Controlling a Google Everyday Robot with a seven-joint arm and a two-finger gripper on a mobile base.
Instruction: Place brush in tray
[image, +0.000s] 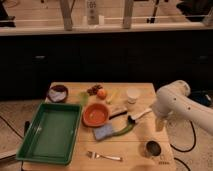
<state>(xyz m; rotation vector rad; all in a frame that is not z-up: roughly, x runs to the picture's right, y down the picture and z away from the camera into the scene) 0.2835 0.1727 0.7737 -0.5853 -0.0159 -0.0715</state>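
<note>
Nearest edge of the table (135, 159): a fork (104, 156) lies flat, with a metal cup (153, 148) to its right.

Left side: the green tray (31, 131) sits lengthwise along the table's left edge. Nothing is seen inside it.

Centre: a blue sponge (104, 132) is touching or just beside a curved green vegetable (123, 129). Beyond them stands an orange bowl (95, 114).

The brush (141, 115) lies on the table right of the bowl, well apart from the tray. Its dark head points toward the vegetable and its white handle angles up to the right.

Right side: the white arm (175, 102) reaches in over the table's right edge. The pincer (160, 123) hangs below it, just right of the brush handle's end. Whether it is open or closed cannot be told. No contact with the brush is evident.

Far edge: a white cup (132, 95), an orange fruit (101, 93), dark grapes (93, 89) and a small dark bowl (57, 93).
</note>
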